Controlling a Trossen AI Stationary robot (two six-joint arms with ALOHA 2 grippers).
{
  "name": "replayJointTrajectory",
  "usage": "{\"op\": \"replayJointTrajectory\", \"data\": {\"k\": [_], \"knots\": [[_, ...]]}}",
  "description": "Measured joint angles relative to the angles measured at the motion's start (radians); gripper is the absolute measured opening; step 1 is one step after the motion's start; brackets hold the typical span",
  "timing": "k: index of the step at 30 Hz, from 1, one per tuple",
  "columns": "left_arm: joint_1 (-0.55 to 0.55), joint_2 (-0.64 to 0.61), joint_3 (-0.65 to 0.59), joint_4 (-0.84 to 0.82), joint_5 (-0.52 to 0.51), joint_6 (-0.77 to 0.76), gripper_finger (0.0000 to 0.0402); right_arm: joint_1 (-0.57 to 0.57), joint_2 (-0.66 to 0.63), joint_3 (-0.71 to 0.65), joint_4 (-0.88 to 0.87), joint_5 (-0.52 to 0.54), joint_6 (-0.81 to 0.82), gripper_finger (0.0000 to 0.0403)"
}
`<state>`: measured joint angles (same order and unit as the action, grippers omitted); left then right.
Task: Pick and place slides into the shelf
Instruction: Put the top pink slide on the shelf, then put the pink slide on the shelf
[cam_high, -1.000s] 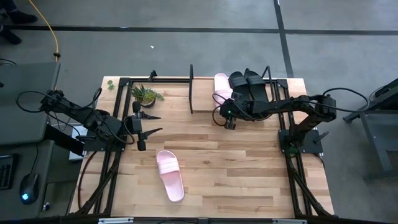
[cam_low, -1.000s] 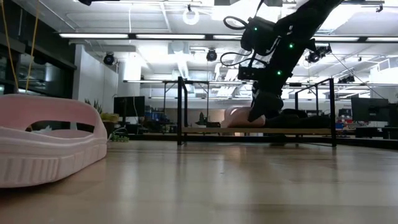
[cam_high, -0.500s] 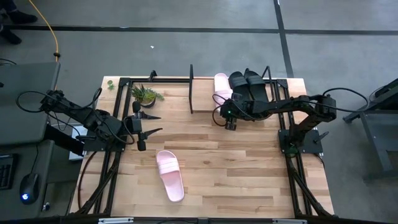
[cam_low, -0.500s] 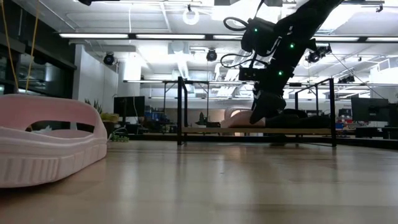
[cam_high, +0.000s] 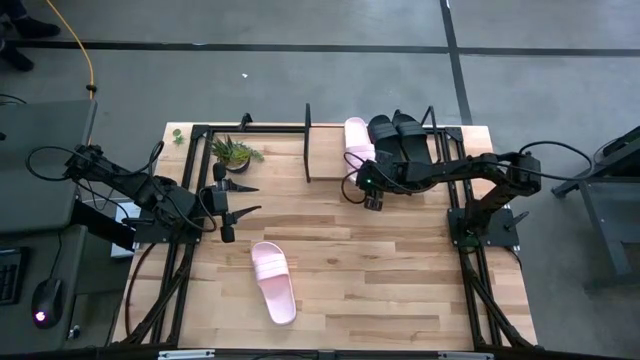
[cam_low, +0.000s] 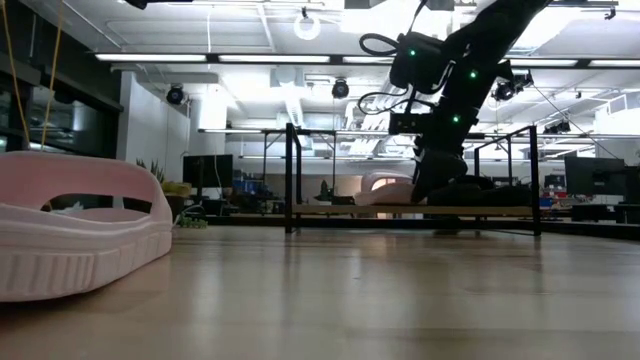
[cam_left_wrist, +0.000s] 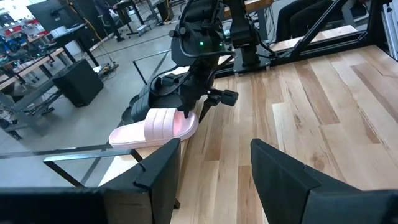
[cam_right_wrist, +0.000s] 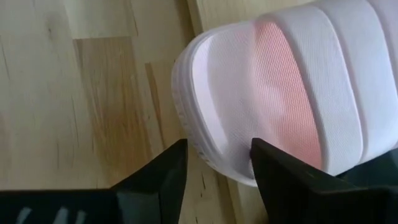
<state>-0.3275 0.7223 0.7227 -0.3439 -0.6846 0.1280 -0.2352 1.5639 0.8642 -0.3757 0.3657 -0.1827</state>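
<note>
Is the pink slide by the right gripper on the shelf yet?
On the shelf: that pink slide lies flat beside the black slides, its toe over the front edge. The right gripper is open, just off it.

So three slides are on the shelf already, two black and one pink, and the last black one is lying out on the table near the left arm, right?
Nearly. The slide left on the table is pink, not black; the high view shows it. Two black slides and one pink slide sit on the shelf, with the right hand at the pink one's end and the left hand open.
</note>
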Motion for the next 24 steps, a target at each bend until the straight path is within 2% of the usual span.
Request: {"op": "replayJointTrajectory", "data": {"k": [6,14,24], "knots": [[0.0,0.0,0.0,0.0,0.0,0.0,0.0177,0.009,-0.001,0.066,-0.066,-0.008,0.029,0.0168],[0.0,0.0,0.0,-0.006,0.0,-0.003,0.0177,0.078,-0.001,0.152,-0.185,0.0,0.074,0.0168],[0.0,0.0,0.0,-0.006,0.0,-0.005,0.0177,0.16,-0.001,0.239,-0.219,0.004,0.098,0.0168]]}}
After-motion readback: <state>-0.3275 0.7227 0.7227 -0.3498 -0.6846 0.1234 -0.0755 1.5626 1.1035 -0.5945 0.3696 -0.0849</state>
